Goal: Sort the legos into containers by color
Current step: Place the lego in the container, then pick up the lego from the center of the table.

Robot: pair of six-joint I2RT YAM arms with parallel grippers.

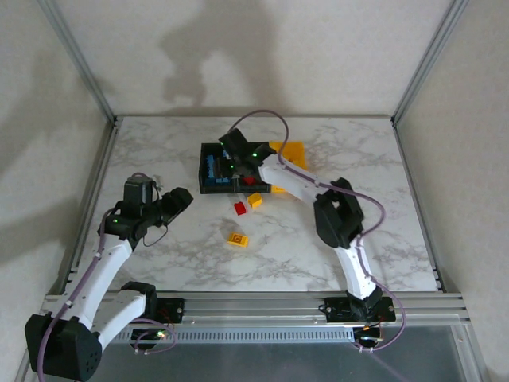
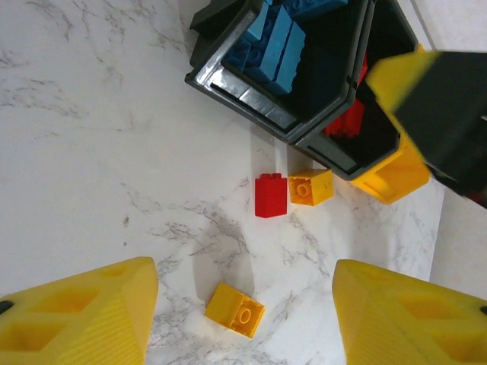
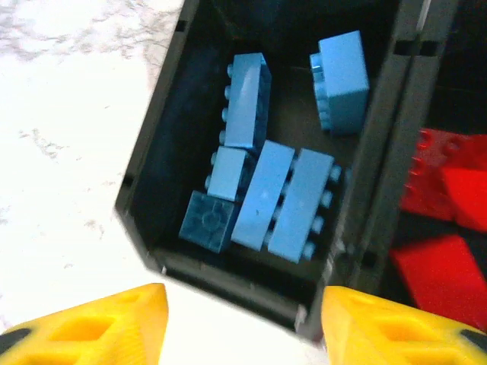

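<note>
Legos: blue bricks [image 3: 266, 194] in end black bin [image 3: 152, 175], red bricks [image 3: 449, 190] in next bin [image 3: 464, 84]. One red brick [image 2: 270, 195] and two yellow bricks [image 2: 310, 187] loose on table [image 2: 91, 152]. Left gripper [image 2: 243, 319] spread, empty. Right gripper [image 3: 243, 319] spread, empty, over blue bricks.

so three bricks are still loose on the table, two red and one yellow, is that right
Not quite. Three are loose on the table, but the colours are reversed: one red brick, a yellow brick beside it, and a second yellow brick lying apart. The left wrist view shows it.
</note>
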